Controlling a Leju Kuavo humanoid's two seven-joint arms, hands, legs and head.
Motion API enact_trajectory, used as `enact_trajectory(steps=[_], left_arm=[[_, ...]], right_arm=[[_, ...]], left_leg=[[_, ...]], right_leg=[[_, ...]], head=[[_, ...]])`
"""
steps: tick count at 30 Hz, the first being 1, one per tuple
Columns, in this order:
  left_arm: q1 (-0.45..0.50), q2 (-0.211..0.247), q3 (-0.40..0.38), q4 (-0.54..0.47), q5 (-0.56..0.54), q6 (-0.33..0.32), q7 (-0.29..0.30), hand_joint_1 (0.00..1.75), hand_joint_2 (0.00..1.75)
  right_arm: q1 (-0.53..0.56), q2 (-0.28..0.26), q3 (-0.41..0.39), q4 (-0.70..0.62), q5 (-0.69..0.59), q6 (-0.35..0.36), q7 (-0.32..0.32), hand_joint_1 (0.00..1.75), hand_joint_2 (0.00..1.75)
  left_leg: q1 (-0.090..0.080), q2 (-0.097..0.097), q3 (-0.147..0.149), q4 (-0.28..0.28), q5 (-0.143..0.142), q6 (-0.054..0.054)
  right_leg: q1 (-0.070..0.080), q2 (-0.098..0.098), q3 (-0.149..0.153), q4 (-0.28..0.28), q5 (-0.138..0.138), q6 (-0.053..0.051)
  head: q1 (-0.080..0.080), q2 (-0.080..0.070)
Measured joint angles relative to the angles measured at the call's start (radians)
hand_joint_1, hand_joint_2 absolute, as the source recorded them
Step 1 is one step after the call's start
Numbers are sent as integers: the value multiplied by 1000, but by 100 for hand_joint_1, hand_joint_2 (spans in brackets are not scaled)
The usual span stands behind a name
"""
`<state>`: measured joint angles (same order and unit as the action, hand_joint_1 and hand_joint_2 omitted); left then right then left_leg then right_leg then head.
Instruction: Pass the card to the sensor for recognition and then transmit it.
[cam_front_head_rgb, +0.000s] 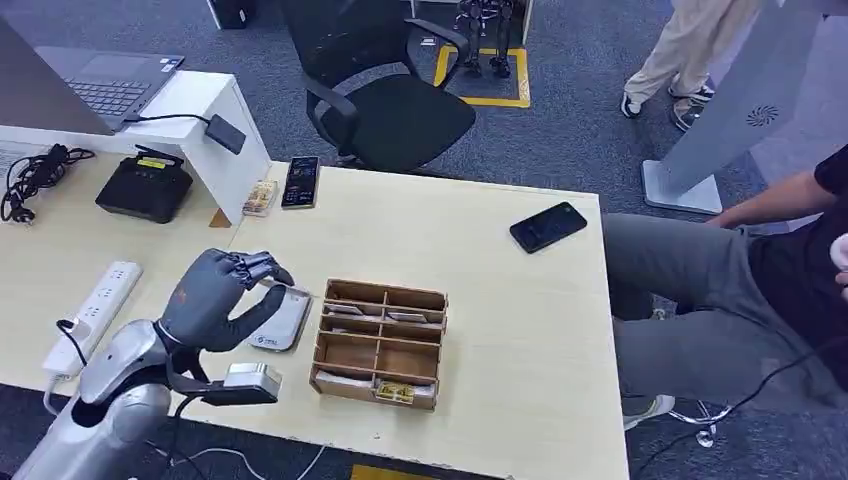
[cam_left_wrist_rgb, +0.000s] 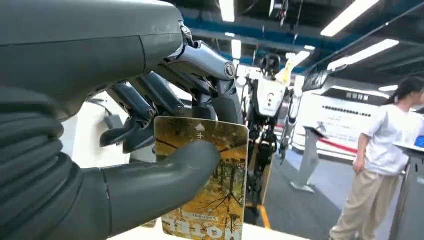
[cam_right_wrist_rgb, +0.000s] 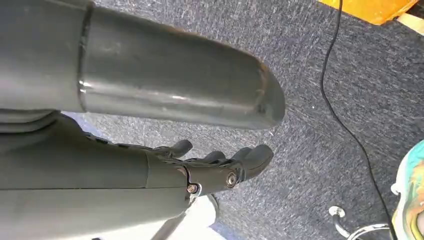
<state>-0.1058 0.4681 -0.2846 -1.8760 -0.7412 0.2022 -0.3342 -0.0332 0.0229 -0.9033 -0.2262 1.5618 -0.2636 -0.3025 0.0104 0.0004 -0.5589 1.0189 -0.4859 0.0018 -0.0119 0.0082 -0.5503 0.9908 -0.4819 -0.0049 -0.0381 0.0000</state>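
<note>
My left hand hovers over the left part of the light wooden table. Its thumb and fingers pinch a card printed with yellow autumn trees. Just under and beside its fingertips a flat grey sensor pad lies on the table. To the right of the pad stands a wooden organiser box with cards in several compartments. My right hand hangs over grey carpet, fingers extended and holding nothing.
A black phone lies at the far right of the table and another phone at the back. A power strip, a black device and a laptop sit on the left. A person sits at the right edge.
</note>
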Motion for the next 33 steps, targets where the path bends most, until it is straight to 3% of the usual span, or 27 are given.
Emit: enact_trajectory(steps=[3, 8, 13, 17, 25, 33], left_arm=[[1, 7, 15, -8, -48, 21, 16, 175, 175], [-2, 7, 37, -3, -205, 78, 119, 175, 175], [-11, 6, 47, 20, -250, 93, 157, 175, 175], [-20, -3, 55, 59, -317, 121, 219, 175, 175], [-41, -11, 82, 139, -351, 143, 278, 175, 175], [25, 6, 193, 148, -345, 186, 283, 175, 175]], right_arm=[[0, 2, 0, 0, 0, 0, 2, 0, 0], [0, 5, 0, 0, 3, -1, 5, 0, 0], [0, 13, 0, 0, 6, -2, 9, 0, 0], [0, 16, 0, 2, 9, -5, 9, 0, 0], [0, 21, 22, 6, 9, -18, 19, 0, 0], [-8, 48, 102, 8, 9, -37, 57, 0, 0]], left_leg=[[0, 0, 0, 0, 0, 0], [0, 0, 0, 0, 0, 0], [0, 0, 0, 0, 0, 0], [0, 0, 0, 0, 0, 0], [0, 0, 0, 0, 0, 0], [0, 0, -1, 0, 0, 0]], right_leg=[[0, 0, 0, 0, 0, 0], [0, 0, 0, 0, 0, 0], [0, 0, 0, 0, 0, 0], [0, 0, 0, 0, 0, 0], [0, 1, 0, 0, 0, 0], [0, 0, -1, 0, 0, 0]], head=[[0, 0], [0, 0], [0, 0], [0, 0], [0, 0], [0, 0]])
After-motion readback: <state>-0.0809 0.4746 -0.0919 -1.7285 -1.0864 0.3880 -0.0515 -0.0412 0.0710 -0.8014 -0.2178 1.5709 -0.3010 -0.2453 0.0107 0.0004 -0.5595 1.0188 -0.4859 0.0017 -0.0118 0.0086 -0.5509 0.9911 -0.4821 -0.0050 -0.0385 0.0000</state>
